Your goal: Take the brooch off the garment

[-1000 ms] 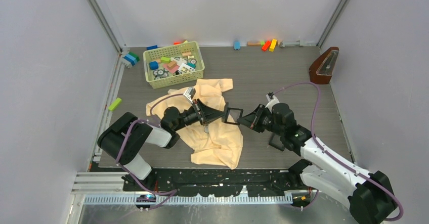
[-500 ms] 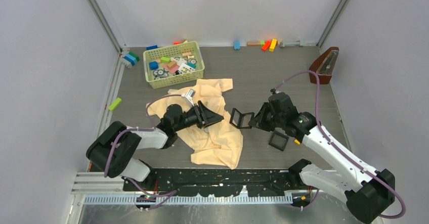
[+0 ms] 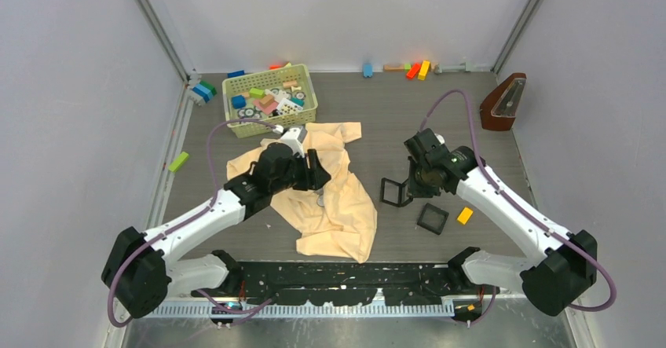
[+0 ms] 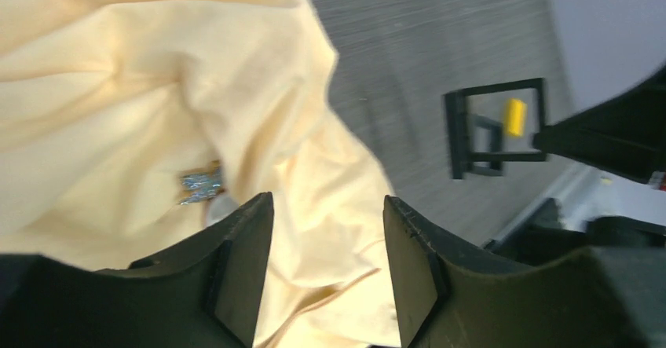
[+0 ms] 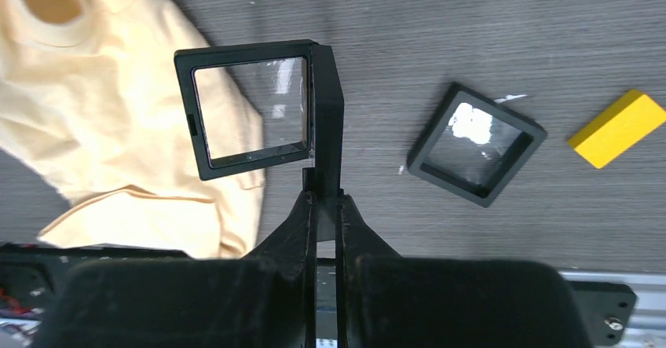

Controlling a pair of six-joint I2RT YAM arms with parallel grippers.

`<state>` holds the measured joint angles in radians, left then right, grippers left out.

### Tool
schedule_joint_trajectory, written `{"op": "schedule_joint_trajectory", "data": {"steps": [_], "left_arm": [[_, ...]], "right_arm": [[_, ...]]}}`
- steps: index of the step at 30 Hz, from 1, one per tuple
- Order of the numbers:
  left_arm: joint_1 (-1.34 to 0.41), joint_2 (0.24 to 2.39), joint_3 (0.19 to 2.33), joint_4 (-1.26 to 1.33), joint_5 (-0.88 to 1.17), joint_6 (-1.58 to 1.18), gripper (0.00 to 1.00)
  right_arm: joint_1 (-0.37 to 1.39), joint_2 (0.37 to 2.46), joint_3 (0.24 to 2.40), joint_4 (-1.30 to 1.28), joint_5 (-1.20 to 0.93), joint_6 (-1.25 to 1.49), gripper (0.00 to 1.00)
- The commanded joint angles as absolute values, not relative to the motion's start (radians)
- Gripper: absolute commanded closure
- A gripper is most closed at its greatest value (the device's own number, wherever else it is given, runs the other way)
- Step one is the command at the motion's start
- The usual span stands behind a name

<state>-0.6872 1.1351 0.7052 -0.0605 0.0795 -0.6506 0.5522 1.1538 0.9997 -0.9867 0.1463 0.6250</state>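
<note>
The pale yellow garment [image 3: 339, 206] lies crumpled on the table. The brooch [image 4: 200, 184], tiny and silvery-blue, sits on the cloth [image 4: 118, 89] just beyond my left finger, with a flat grey disc [image 4: 222, 207] beside it. My left gripper [image 4: 326, 203] [image 3: 316, 170] hovers open over the garment with only cloth beneath its jaws. My right gripper [image 5: 323, 200] [image 3: 410, 188] is shut on the edge of a black square tray [image 5: 327, 112] [image 3: 392, 193] with a clear window, holding it upright just right of the garment.
A second black square tray [image 3: 433, 218] and a yellow block [image 3: 465, 215] lie on the table near the right gripper. A green basket of blocks [image 3: 269, 100] stands behind the garment. A brown wedge-shaped object [image 3: 503, 103] sits at the back right, and loose blocks line the far wall.
My left gripper has opened and drawn back to the left over the garment. The right arm has carried the black tray to the right, away from the left gripper.
</note>
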Motion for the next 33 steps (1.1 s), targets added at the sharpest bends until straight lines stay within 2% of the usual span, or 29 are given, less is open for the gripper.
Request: {"op": "schedule_joint_trajectory", "data": {"steps": [1,4,7,13,18,25,33], "left_arm": [[-0.716,1.189,0.744,-0.267,-0.114,-0.476,0.55],[-0.716,1.228,0.753,-0.274,-0.139,-0.458,0.63],[-0.715,1.26,0.752,-0.267,-0.136,-0.45,0.65],[-0.702,1.328,0.767,-0.251,-0.11,-0.436,0.63],[-0.662,1.382,0.782,-0.193,-0.011,-0.434,0.61],[-0.654,1.479,0.827,-0.177,0.04,-0.445,0.51],[-0.655,1.568,0.875,-0.156,0.083,-0.466,0.53]], "right_arm": [[0.551,1.184,1.035,-1.022,0.213,0.565,0.99],[0.551,1.207,1.027,-1.0,0.214,0.56,0.99],[0.551,1.232,1.016,-0.986,0.214,0.557,0.98],[0.551,1.279,1.015,-0.973,0.23,0.551,0.85],[0.55,1.307,1.016,-0.966,0.24,0.545,0.82],[0.551,1.326,1.013,-0.956,0.251,0.546,0.71],[0.551,1.311,1.014,-0.962,0.264,0.545,0.59]]}}
